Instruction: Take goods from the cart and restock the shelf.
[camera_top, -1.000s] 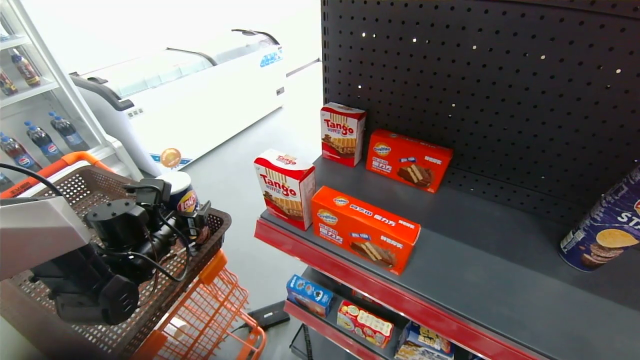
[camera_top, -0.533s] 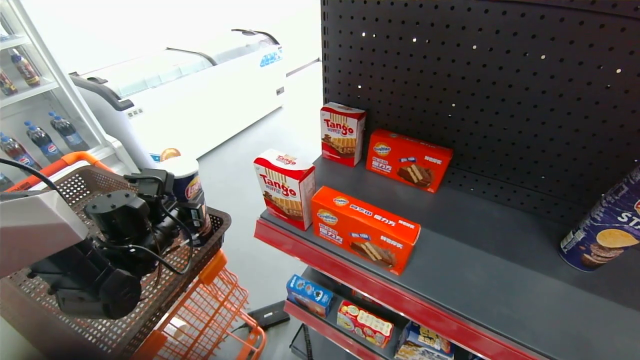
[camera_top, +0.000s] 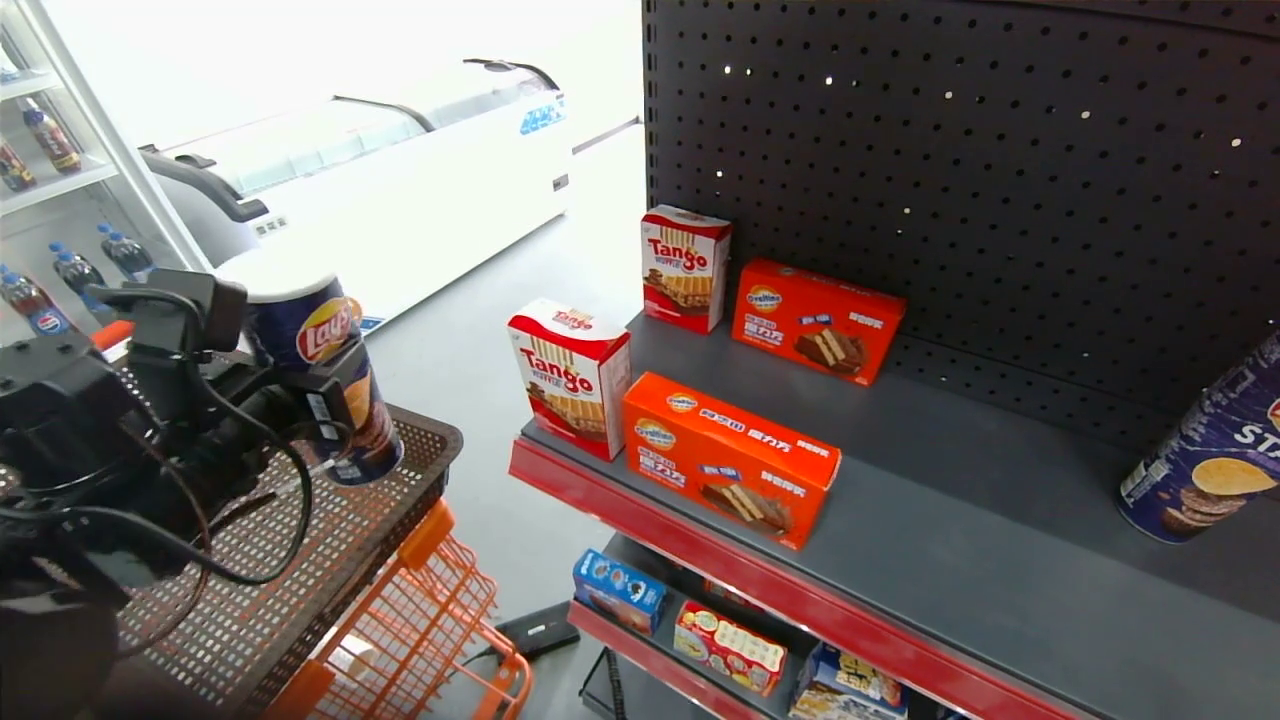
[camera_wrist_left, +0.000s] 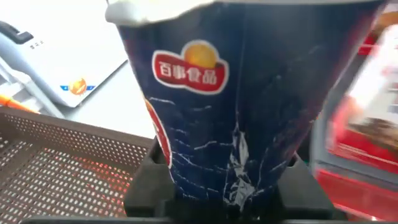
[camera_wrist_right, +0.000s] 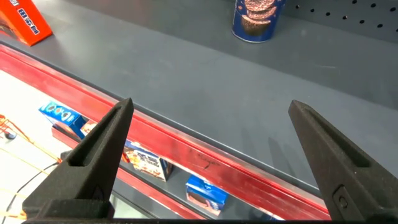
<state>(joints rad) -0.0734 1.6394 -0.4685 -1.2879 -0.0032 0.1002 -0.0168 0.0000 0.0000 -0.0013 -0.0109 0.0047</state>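
While the left pincer (camera_top: 335, 420) is clamped round the chip can (camera_top: 318, 335), holding it upright just above the cart's basket (camera_top: 420, 440) at nine o'clock in the head view, the pick looks done (my reading). Carrying it toward three o'clock and setting it on the shelf (camera_top: 950, 520) is still to do. Over the shelf's red lip the right pincer (camera_wrist_right: 210, 106) hangs spread wide, empty. Boxes (camera_top: 730, 460) and another can (camera_top: 1210, 450) stand shelved.
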